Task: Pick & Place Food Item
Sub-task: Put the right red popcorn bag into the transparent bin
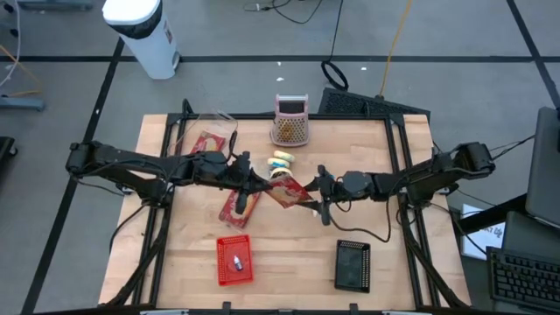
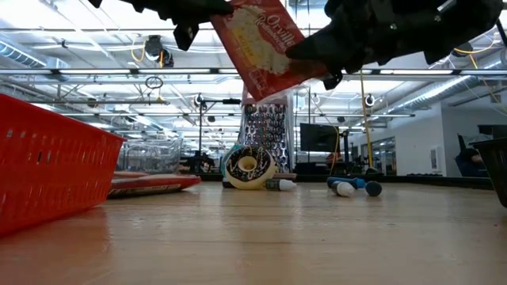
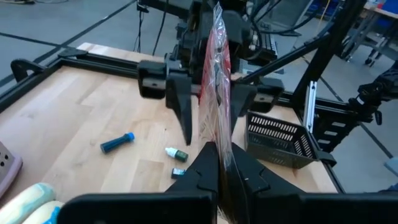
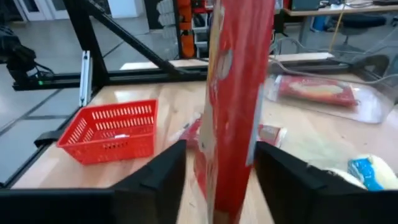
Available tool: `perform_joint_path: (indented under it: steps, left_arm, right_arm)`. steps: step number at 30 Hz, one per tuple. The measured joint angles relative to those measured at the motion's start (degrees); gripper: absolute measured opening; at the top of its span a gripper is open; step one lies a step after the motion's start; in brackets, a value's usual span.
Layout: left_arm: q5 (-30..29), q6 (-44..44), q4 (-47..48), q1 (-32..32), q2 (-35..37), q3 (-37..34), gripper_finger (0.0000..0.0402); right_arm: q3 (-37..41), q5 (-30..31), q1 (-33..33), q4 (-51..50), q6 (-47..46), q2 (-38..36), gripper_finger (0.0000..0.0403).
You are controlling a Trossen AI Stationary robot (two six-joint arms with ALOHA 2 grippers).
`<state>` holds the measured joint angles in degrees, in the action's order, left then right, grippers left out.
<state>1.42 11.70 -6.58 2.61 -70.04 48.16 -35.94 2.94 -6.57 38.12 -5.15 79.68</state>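
Note:
A red popcorn packet (image 1: 287,189) hangs in the air over the middle of the table, tilted in the low view (image 2: 265,43). My left gripper (image 3: 217,163) reaches it from the table's left and is shut on it. My right gripper (image 4: 221,180) comes from the right and is open. One of its fingers (image 4: 163,177) stands on each side of the packet's other end (image 4: 235,93). Whether either finger touches the packet, I cannot tell. My left gripper pinches the packet's left-hand edge (image 3: 219,149) between its two fingers. The fingers come nearly level from the table's left. The packet is lifted clear of the table and stands on edge, its flat faces turned toward the near and far sides.
A second red packet (image 1: 241,203) lies on the table under the arms. A red basket (image 1: 234,261) and a black basket (image 1: 353,264) stand near the front edge. At the back are a clear bag (image 1: 206,140), a mesh holder (image 1: 290,127), a donut (image 2: 248,166) and small bottles (image 3: 117,142).

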Motion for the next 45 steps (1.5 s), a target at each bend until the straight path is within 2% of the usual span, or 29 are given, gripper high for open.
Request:
perform_joint_path:
  steps: [11,16,19,22,26,28,32,38,45]
  left_arm:
    - [-0.01,0.77,0.44,0.0,-0.02,0.04,0.0011]
    - [-0.42,-1.01,-0.02,0.0,-0.02,0.03,0.0053]
    - [-0.53,-2.19,-3.93,0.25,0.31,0.04,0.0075]
    - [-0.72,-4.06,-6.77,0.42,3.39,0.06,0.0095]
    - [-4.52,-7.3,-6.54,0.46,8.54,0.07,0.012]
    - [-5.12,-8.23,-6.87,0.4,10.6,0.07,0.013]
    - [-5.08,-8.37,-6.85,0.67,12.95,0.07,0.0146]
    - [-5.08,-9.37,-8.92,1.64,10.81,0.07,0.0156]
    - [-2.57,-12.62,-22.59,1.6,2.03,0.04,0.0157]
  right_arm:
    - [0.0,-0.28,0.64,1.7,3.03,-0.77,0.0015]
    - [0.0,-0.02,0.64,1.67,4.6,-0.77,0.0011]
    - [0.0,-0.08,0.62,1.4,5.71,-0.75,0.001]
    - [0.0,-0.13,0.6,1.21,5.84,-0.68,0.001]
    - [0.0,-0.13,0.51,1.63,5.84,-0.7,0.0009]
    - [0.02,-0.11,0.51,3.81,5.84,-0.68,0.0009]
    - [0.02,-0.11,0.49,14.78,6.25,-0.74,0.0009]
    - [0.02,0.22,0.49,26.83,9.01,-0.04,0.0009]
    - [0.0,4.59,0.57,27.71,10.53,-0.02,0.0009]
